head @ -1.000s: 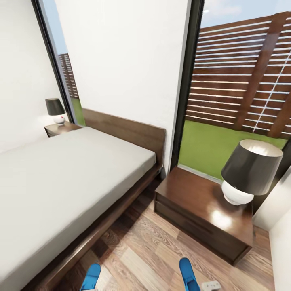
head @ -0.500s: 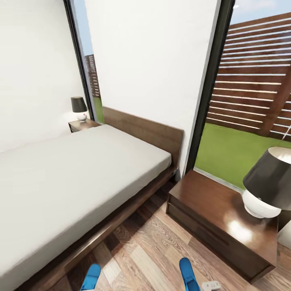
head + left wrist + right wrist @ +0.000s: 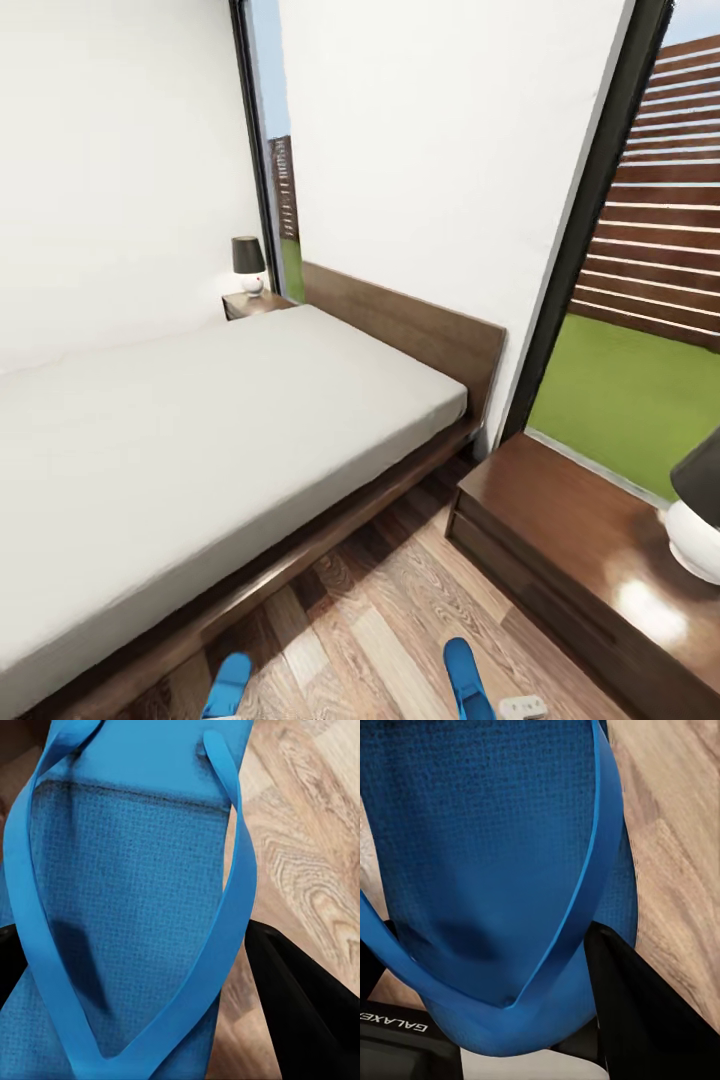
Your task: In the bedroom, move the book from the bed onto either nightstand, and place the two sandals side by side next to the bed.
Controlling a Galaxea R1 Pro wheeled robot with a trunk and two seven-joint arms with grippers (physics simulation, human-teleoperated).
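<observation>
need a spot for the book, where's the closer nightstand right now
In the head view the nearer nightstand sits low at right, beside the bed's headboard end under the window, with a white-based lamp on its far right corner.

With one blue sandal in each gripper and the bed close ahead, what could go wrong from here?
1. The left bright blue flip-flop sits between the black fingers near one end; it might slip or swing when lowered.
2. The right blue flip-flop is held likewise, so the pair may land apart or skewed on the wood-plank floor.
3. The dark-brown nightstand and the dark-framed bed leave a narrow floor strip; an arm could bump either.
</observation>
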